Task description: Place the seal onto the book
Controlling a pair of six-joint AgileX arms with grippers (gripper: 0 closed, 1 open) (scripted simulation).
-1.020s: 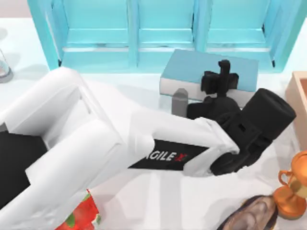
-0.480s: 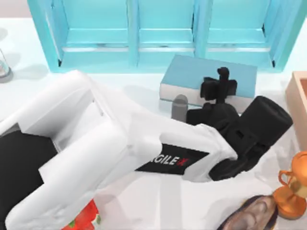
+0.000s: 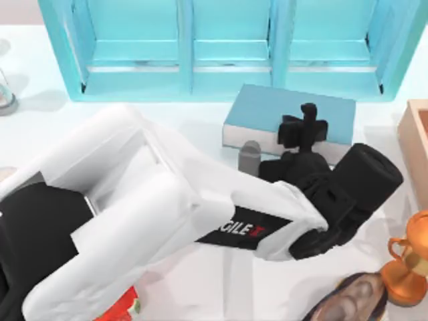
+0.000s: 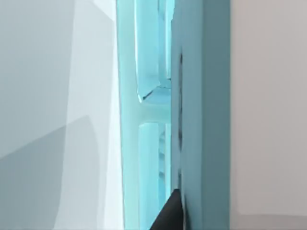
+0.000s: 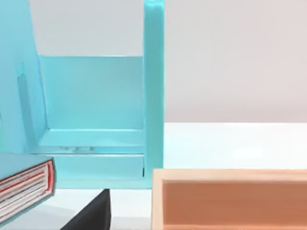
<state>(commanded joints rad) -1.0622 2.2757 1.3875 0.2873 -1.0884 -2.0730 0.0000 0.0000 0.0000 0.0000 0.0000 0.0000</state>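
White bench below a turquoise shelf unit (image 3: 194, 50) carries the book (image 3: 287, 114), and my left hand (image 3: 304, 127) hangs over its cover, whether holding the seal I cannot tell, while a grey upright block (image 3: 250, 158) stands just beside the book's near edge.

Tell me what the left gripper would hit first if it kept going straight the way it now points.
Probably the thick teal-blue hardcover book: the left gripper hangs over its cover, pointing toward the turquoise shelf unit behind. How steeply it tilts is unclear; a flatter line would meet the shelf instead.
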